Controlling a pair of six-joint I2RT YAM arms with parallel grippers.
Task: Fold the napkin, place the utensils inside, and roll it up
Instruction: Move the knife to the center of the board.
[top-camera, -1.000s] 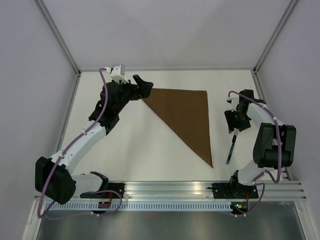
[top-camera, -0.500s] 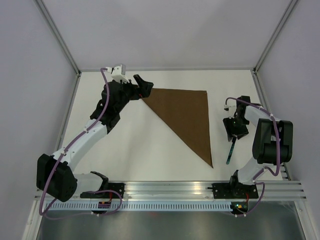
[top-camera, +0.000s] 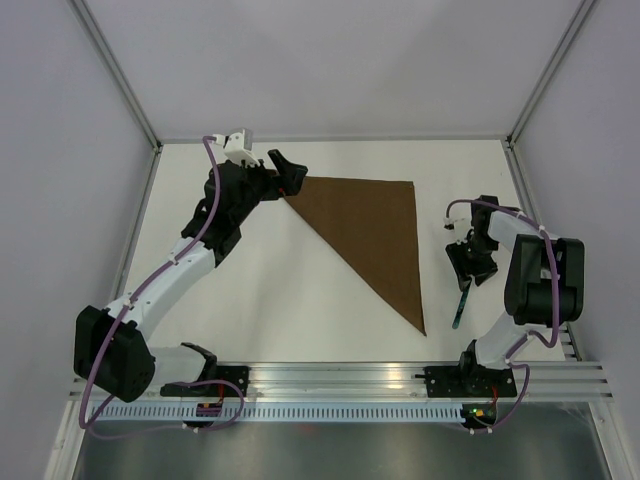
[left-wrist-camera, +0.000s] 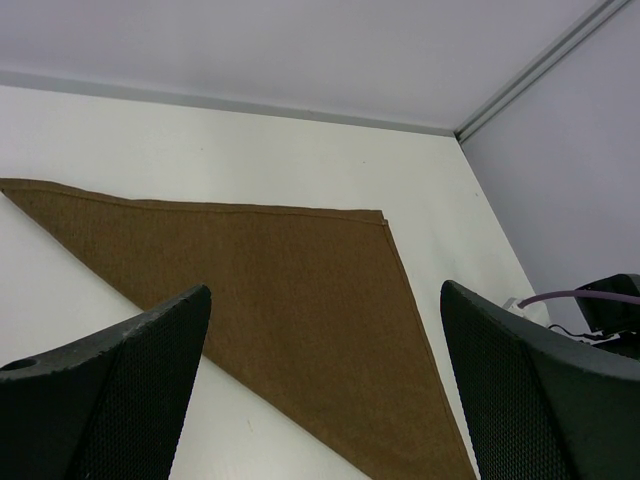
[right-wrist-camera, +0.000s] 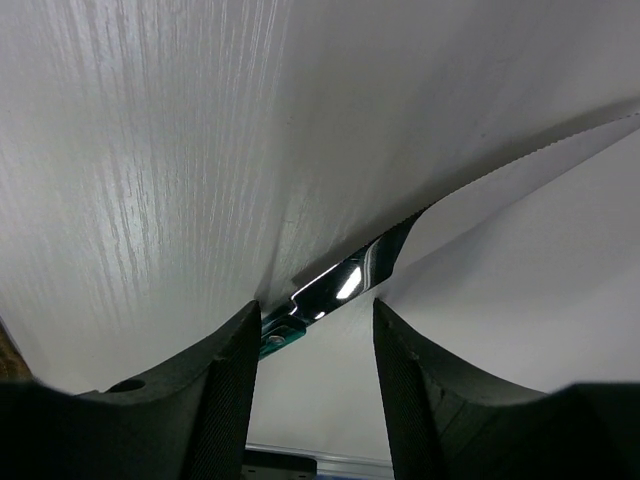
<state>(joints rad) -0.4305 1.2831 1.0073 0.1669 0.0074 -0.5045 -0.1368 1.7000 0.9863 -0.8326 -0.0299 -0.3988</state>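
The brown napkin (top-camera: 370, 225) lies flat, folded into a triangle, and fills the middle of the left wrist view (left-wrist-camera: 280, 280). My left gripper (top-camera: 288, 172) is open and empty, hovering at the napkin's far-left corner (left-wrist-camera: 325, 295). The knife (top-camera: 460, 305) lies right of the napkin, its teal handle pointing toward the near edge. My right gripper (top-camera: 468, 268) is low over its blade end, which it hides in the top view. In the right wrist view the silver blade (right-wrist-camera: 345, 283) lies between the open fingers (right-wrist-camera: 317, 310), close against the left finger (right-wrist-camera: 235, 370).
The white table (top-camera: 300, 300) is bounded by pale walls with metal frame posts (top-camera: 125, 85). An aluminium rail (top-camera: 340, 378) carrying both arm bases runs along the near edge. The right wall stands close behind the right arm.
My right gripper has moved toward the near edge and down onto the knife's blade end. The left gripper, napkin and knife have stayed in place.
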